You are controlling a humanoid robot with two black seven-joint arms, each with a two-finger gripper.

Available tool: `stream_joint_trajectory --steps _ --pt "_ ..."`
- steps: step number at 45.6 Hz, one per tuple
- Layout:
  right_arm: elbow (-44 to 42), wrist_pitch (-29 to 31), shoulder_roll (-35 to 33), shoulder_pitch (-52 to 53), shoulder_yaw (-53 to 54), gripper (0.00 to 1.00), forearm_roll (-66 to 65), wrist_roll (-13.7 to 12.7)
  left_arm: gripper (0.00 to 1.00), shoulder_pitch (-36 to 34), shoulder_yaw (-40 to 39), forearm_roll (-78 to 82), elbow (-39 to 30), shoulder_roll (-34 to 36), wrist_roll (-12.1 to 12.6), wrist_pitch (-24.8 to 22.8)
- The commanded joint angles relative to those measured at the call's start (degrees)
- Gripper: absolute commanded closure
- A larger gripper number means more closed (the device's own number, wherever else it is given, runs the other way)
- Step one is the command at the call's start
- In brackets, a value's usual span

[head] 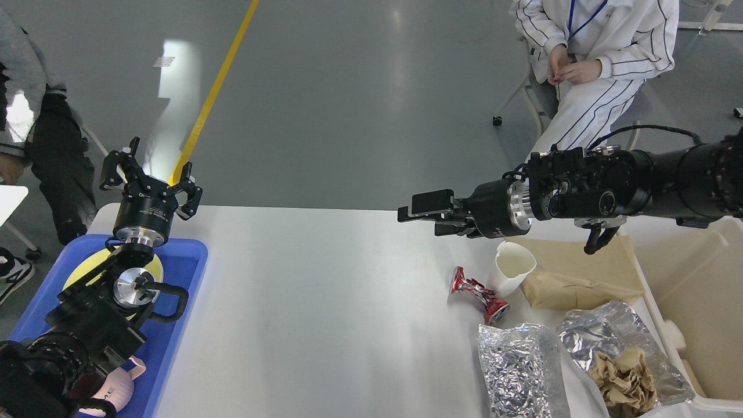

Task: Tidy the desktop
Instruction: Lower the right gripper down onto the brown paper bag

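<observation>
**Operator:** State the hazards at this position.

**Technician:** The right tool [426, 212] hangs over the far part of the desk [325, 302], pointing left, with its fingers apart and nothing between them. The litter lies below and to its right: a crushed red can [479, 293], a white paper cup [512, 267] just beside it, a brown paper bag [580, 273] touching the cup, two foil bags [519, 371] and a crumpled brown paper [624, 380] near the front edge. Items are packed close. A descent on the cup would probably tip it or push the can; the cup is thin-walled and would likely collapse under a firm grip. The forearm passes high over the brown paper bag, well clear of it.

**Operator:** And the left side?

**Technician:** The left tool [150, 174] points forward over the blue tray [186, 273], fingers spread, holding nothing. A yellow plate [87, 267] lies under that arm; a sudden drop could strike it.

**Operator:** Clearances?

**Technician:** The desk fills the middle of the view, its centre bare, giving wide room between the tray and the litter. The cream bin [685, 273] sits at the right edge, its rim close to the bag and the foil. A low carry could catch that rim. A seated person [598, 52] is beyond the far edge, so keep any swing inboard.
</observation>
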Motion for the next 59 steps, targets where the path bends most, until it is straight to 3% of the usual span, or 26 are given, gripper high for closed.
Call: stream_joint_trajectory --steps 1,18,26,37,41,43,44,47,51,53,59 --pt "0.69 0.01 -0.42 0.79 -0.94 0.00 0.30 0.00 0.03 -0.05 0.00 0.04 0.00 0.00 0.00 -0.09" --pt "1.04 0.01 -1.12 7.56 -7.80 0.00 0.65 0.08 0.03 -0.05 0.00 0.04 0.00 0.00 0.00 -0.09" --pt "8.50 0.27 -2.62 7.47 -7.71 0.00 0.57 0.08 0.03 -0.05 0.00 0.04 0.00 0.00 0.00 -0.09" --pt "15.45 13.35 -5.34 7.38 -7.89 0.00 0.65 -0.09 0.03 -0.05 0.00 0.04 0.00 0.00 0.00 -0.09" --pt "16.16 15.38 -5.43 7.21 -8.85 0.00 1.09 -1.05 0.03 -0.05 0.00 0.04 0.00 0.00 0.00 -0.09" --pt "16.33 15.56 -5.26 6.95 -9.55 0.00 1.36 -3.59 0.03 -0.05 0.00 0.04 0.00 0.00 0.00 -0.09" --pt "16.33 15.56 -5.17 6.77 -10.43 0.00 1.62 -6.91 0.03 -0.05 0.00 0.04 0.00 0.00 0.00 -0.09" --pt "16.33 15.56 -5.08 6.42 -11.49 0.00 3.98 -18.24 0.03 -0.05 0.00 0.04 0.00 0.00 0.00 -0.09" --pt "16.24 15.13 -5.34 5.46 -11.76 0.00 12.23 -35.65 0.03 -0.05 0.00 0.04 0.00 0.00 0.00 -0.09" --pt "16.24 15.12 -5.43 4.66 -11.76 0.00 15.58 -41.38 0.03 -0.05 0.00 0.04 0.00 0.00 0.00 -0.09" --pt "18.52 14.86 -4.99 3.43 -11.76 0.00 17.09 -43.33 0.03 -0.05 0.00 0.04 0.00 0.00 0.00 -0.09"
